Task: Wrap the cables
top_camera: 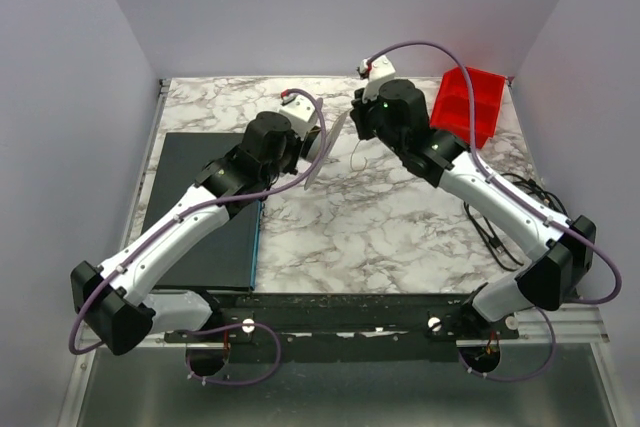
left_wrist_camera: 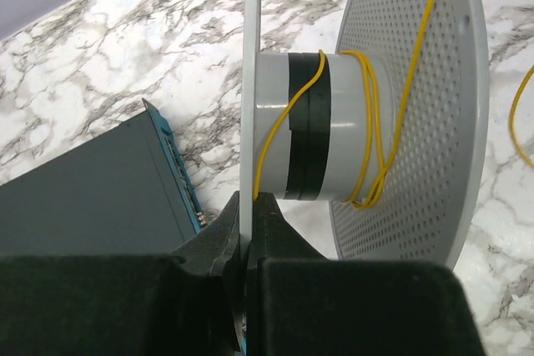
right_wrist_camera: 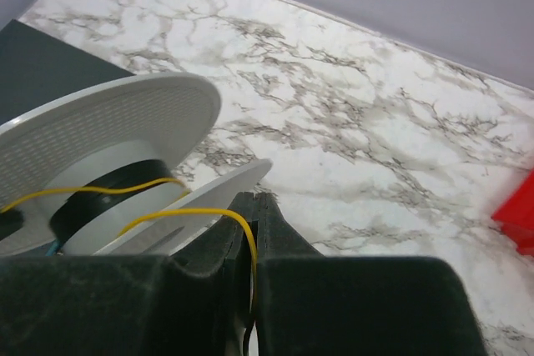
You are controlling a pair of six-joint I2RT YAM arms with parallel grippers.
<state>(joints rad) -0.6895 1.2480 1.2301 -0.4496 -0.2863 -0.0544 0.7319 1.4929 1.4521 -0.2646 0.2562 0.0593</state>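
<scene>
Two sets of fingers are closed here, each on something different. Your left gripper (left_wrist_camera: 248,206) has its fingers pressed together on the rim of one thin flange of a grey spool (left_wrist_camera: 346,139). It holds the spool above the marble table (top_camera: 370,227) with the axis roughly level. The thin yellow wire (left_wrist_camera: 373,122) loops loosely a few times round the spool's hub. One strand crosses a band of black tape (left_wrist_camera: 307,147), and another runs up across the perforated far flange.

Your right gripper (right_wrist_camera: 256,206) sits just beside the spool, with its fingers pinched tight on the same wire. The wire arcs from the hub over to those fingertips. In the overhead view, a loose curl of wire hangs below the right gripper toward the tabletop.

You can see a dark slab (top_camera: 205,207) with a blue edge lying under your left arm. A red bin (top_camera: 468,105) sits at the far right corner of the table.
</scene>
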